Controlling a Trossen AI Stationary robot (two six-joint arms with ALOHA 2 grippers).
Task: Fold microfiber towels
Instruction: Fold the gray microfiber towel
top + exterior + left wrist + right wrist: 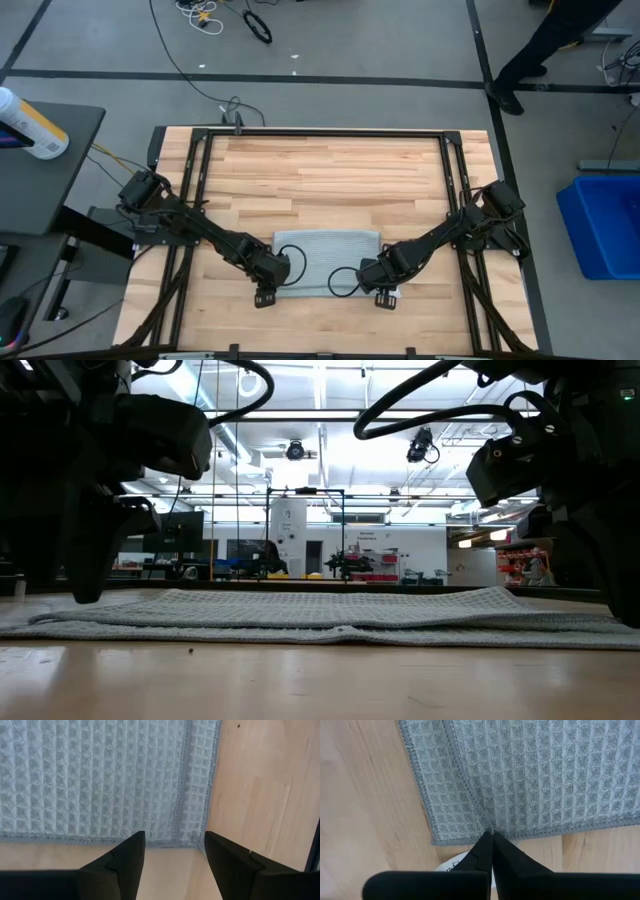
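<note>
Towel [540,775] white tag [451,865] under right claw [492,837]; writing unreadable.

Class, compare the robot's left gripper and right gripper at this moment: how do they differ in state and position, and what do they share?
The left gripper has its fingers spread open, gripping nothing; the right gripper has its fingers pressed shut. The left gripper sits at the towel's near left corner, the right gripper at its near right corner, beside a white tag. Both are dark, two-fingered and low over the towel's near edge.

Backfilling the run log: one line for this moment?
towel: flat, folded on table | left end effector: open at near corner, holding nothing | right end effector: shut at towel's edge
</note>
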